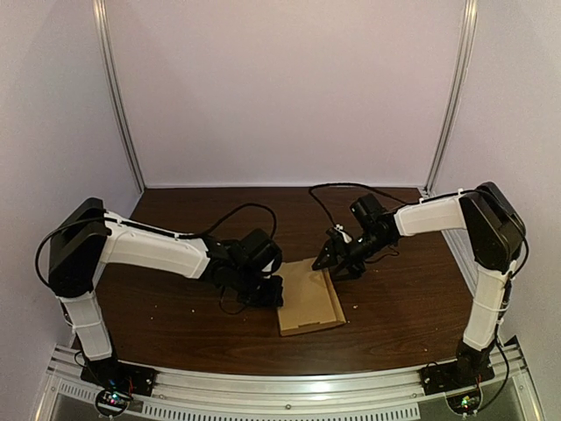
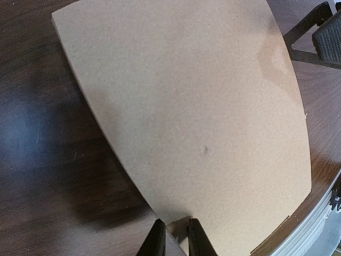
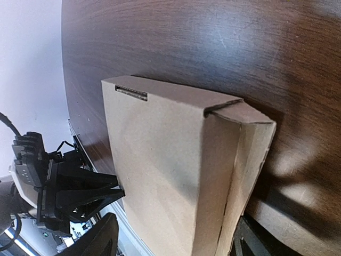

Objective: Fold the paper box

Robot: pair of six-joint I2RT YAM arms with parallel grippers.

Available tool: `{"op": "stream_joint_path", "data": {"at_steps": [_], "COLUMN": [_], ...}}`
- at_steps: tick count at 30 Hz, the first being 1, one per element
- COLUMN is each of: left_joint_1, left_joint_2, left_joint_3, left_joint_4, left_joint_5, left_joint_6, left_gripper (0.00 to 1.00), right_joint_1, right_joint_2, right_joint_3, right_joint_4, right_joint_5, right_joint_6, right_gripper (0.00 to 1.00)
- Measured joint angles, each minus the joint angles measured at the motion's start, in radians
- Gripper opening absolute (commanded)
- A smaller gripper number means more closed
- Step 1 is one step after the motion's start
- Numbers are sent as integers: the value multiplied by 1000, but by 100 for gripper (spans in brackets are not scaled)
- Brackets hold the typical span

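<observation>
I read the paper box (image 1: 309,301) folded up on the table (image 1: 175,324). Left gripper (image 2: 175,237) pinches the box's left edge. Right gripper (image 1: 336,263), jaws spread wide, straddles the box's far right end.

You see a plain tan box (image 1: 309,301), unprinted, on a dark brown table (image 1: 175,320) with streaky wood grain. The left arm (image 1: 158,250) and right arm (image 1: 429,215) are white with black joints. The wall (image 1: 289,88) at the top of the frame is pale lilac.
</observation>
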Motion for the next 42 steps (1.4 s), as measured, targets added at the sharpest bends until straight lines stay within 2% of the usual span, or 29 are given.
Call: {"op": "stream_joint_path", "data": {"at_steps": [11,27,34,42], "left_joint_1": [0,0,0,-9], "left_joint_2": [23,33,39,54], "left_joint_3": [32,53,64,67], "left_joint_4": [-16,-43,-54,-4], "left_joint_5": [5,7,10,14], "left_joint_6": [2,2,6,9], "left_gripper": [15,15,15,13], "right_joint_1": [13,142,211,179], "right_joint_2": [-8,48,93,85], "right_joint_3": [13,226,333,324], "right_joint_4": [-31,-309,-452,-514], "right_joint_5": [42,296,478,478], "right_joint_6": [-31,-183,-264,-332], "right_gripper": [74,74,74,76]}}
